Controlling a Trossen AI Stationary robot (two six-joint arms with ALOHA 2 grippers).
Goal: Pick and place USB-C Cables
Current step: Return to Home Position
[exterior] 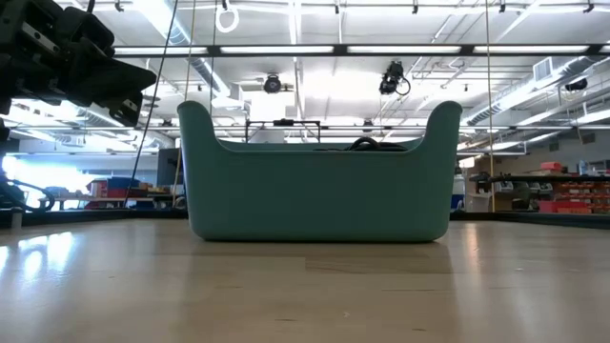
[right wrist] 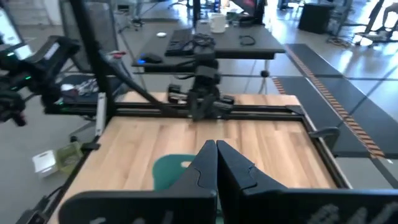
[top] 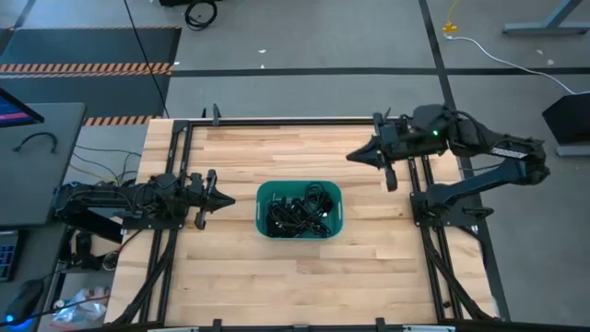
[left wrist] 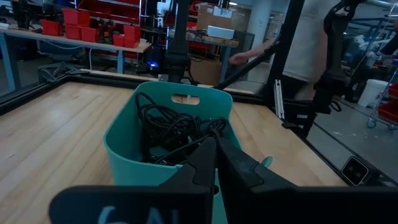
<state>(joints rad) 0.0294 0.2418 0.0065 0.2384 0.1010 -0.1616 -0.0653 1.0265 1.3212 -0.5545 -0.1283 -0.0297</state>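
Black fingers on the left gripper (top: pixel 221 197) are pressed tight together, and nothing is between them. It hangs low over the wooden table (top: pixel 277 277), just beside the left end of the teal tub (top: pixel 262 195). Its tip points at the tub but does not touch it. The right gripper (top: pixel 353 157) is pinched closed too, and it is empty. It looks higher up and sits near the right side of the table, well apart from the tub.

The tub stands in the middle of the table. All the USB-C cables (top: pixel 297 214) that can be seen are inside it, piled in one dark tangle. In the low view only a small loop peeks over the rim. No cable lies out on the wood.

So the picking looks done. The step in hand is likely to park both arms at rest.

The cables look light, thin and floppy. They bend and should not break easily, but they are smooth and could slip. Their loops hook on each other, so pulling one may drag others up. A good place to pinch is the thick middle of one bundle, where the cord is wound together, not a loose end or a plug.
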